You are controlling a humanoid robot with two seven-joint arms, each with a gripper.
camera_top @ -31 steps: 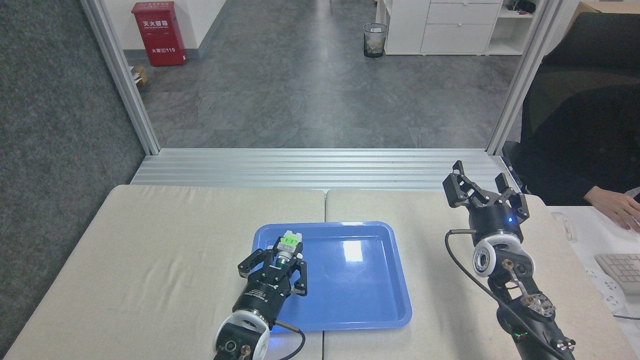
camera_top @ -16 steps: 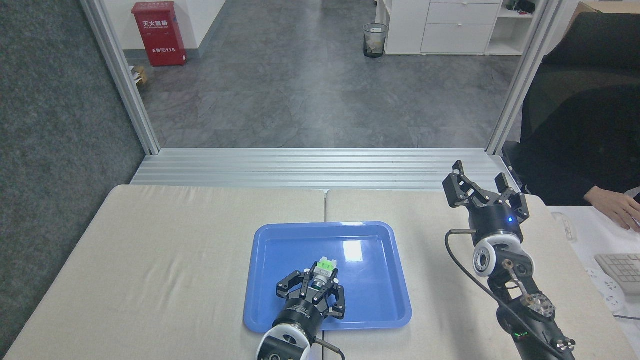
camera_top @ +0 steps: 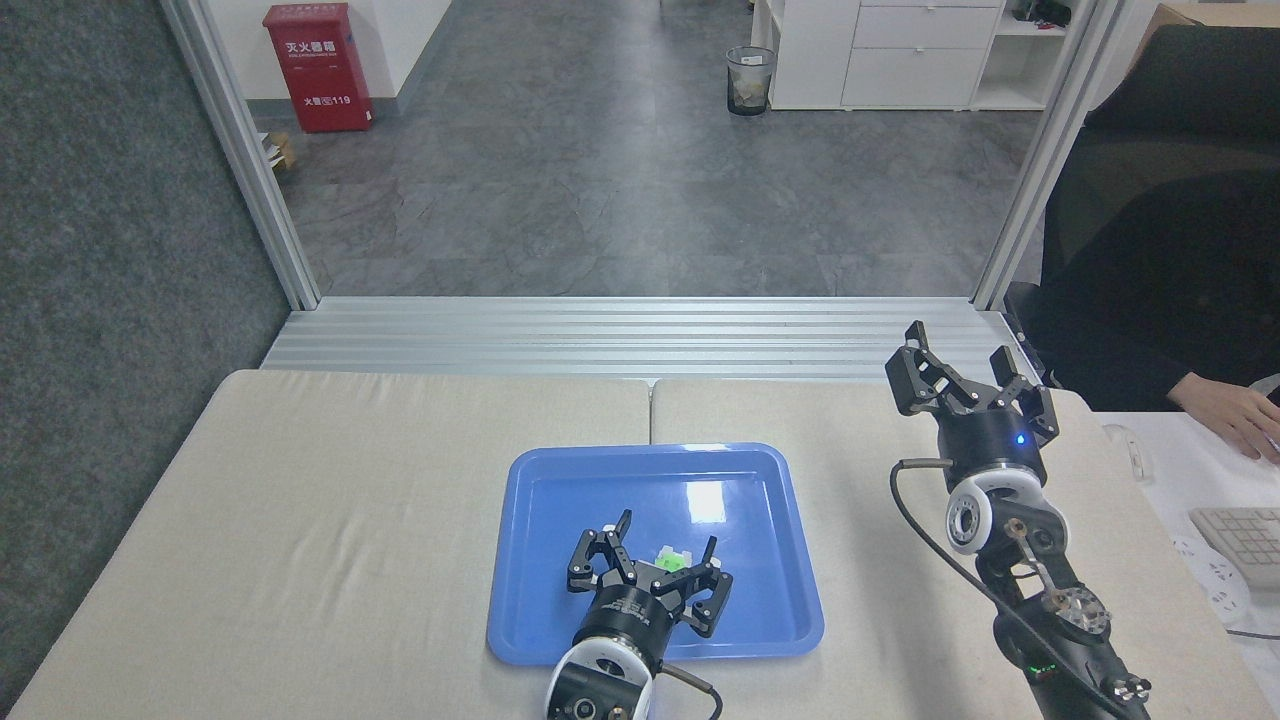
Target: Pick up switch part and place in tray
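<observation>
Left gripper (camera_top: 660, 558): one, over the near half of the tray, fingers spread wide, holding nothing.

Switch part (camera_top: 672, 556): one, white and bright green, lying on the tray floor between the spread fingers, toward the tray's near edge (partly hidden by the gripper body; whether a finger touches it cannot be told).

Tray (camera_top: 760, 520): one, glossy blue, shallow, rounded corners, sitting near the middle of the bench at its near edge, across the seam between the two pads.

Right gripper (camera_top: 965, 385): one, raised near the bench's far right corner, well apart from the tray, fingers spread wide and empty.

Bench (camera_top: 330, 500): one, covered by two beige pads side by side.

Beyond the bench: one person's hand (camera_top: 1235, 415) at the right edge, one keyboard (camera_top: 1245, 540) below it, one red cabinet (camera_top: 318, 65) at the far left, one wire bin (camera_top: 750, 80), one white drawer unit (camera_top: 915, 50).
</observation>
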